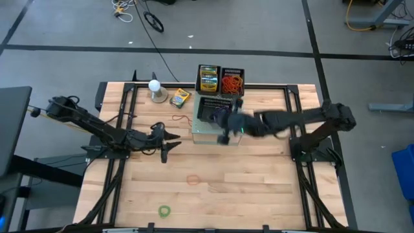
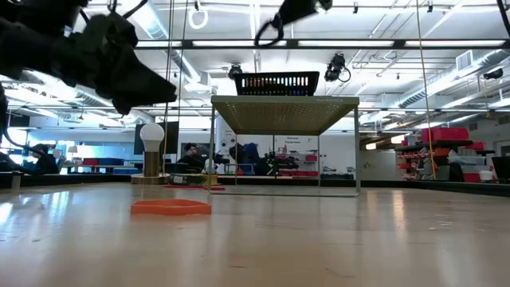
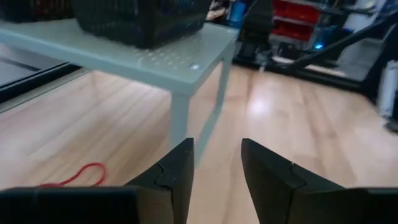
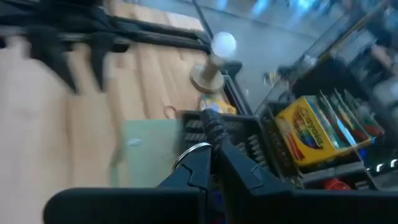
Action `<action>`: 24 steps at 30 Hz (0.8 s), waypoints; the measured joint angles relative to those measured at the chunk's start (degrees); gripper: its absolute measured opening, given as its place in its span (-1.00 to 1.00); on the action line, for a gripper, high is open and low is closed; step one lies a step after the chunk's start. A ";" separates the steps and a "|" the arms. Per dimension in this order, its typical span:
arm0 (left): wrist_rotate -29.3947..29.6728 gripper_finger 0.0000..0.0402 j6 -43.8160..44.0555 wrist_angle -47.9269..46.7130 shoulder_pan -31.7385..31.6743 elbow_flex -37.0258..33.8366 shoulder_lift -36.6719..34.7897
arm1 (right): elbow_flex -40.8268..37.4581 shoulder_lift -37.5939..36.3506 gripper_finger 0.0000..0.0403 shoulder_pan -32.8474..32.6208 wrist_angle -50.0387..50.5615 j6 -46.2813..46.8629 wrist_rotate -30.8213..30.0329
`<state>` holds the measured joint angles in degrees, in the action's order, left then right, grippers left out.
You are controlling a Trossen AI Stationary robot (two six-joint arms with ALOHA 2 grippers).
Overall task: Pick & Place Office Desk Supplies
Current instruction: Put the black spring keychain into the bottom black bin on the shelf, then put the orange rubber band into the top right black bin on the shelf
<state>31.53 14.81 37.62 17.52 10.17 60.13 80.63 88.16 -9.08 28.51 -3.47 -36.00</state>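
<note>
My right gripper [image 1: 225, 129] hovers above the black basket [image 1: 213, 109] on the pale green stand [image 1: 202, 134], shut on a black rubber band [image 2: 268, 33]. My left gripper [image 3: 217, 155] stands open just left of the stand, low over the wood, with nothing between its fingers. A red band [image 3: 81, 176] lies on the table near it. An orange band [image 1: 194, 179] and a green band [image 1: 165, 210] lie flat toward the near edge. A crayon box [image 1: 180, 97] lies by the white ball on its base [image 1: 155, 87]. My right gripper pinches the black rubber band between its two shut fingertips, with a short piece [image 4: 211, 124] sticking out past them. The fingers slant downward from the table's right side. The rest of the band hangs as a slack loop [image 2: 263, 38], clear above the basket.
Two black baskets stand at the far edge of the stand, one with crayon boxes [image 1: 208, 79], one with orange and red bands [image 1: 233, 82]. Bare wood lies open across the table's near half and right side.
</note>
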 joint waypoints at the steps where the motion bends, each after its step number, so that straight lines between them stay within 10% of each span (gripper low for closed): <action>1: 0.35 -0.31 0.00 -0.19 -0.02 -0.04 0.25 | 0.15 0.00 -0.90 2.32 0.11 0.16 2.30; 13: -0.44 -0.30 0.39 -0.36 -0.02 -0.11 1.40 | -4.38 0.16 -0.80 20.25 0.46 6.67 24.42; 24: -0.48 -0.30 0.39 0.13 0.00 -0.09 3.05 | -5.32 0.19 -0.22 20.43 -1.91 7.31 24.35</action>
<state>31.05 15.20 37.75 17.52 10.09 63.18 75.31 88.35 11.35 26.60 3.83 -11.65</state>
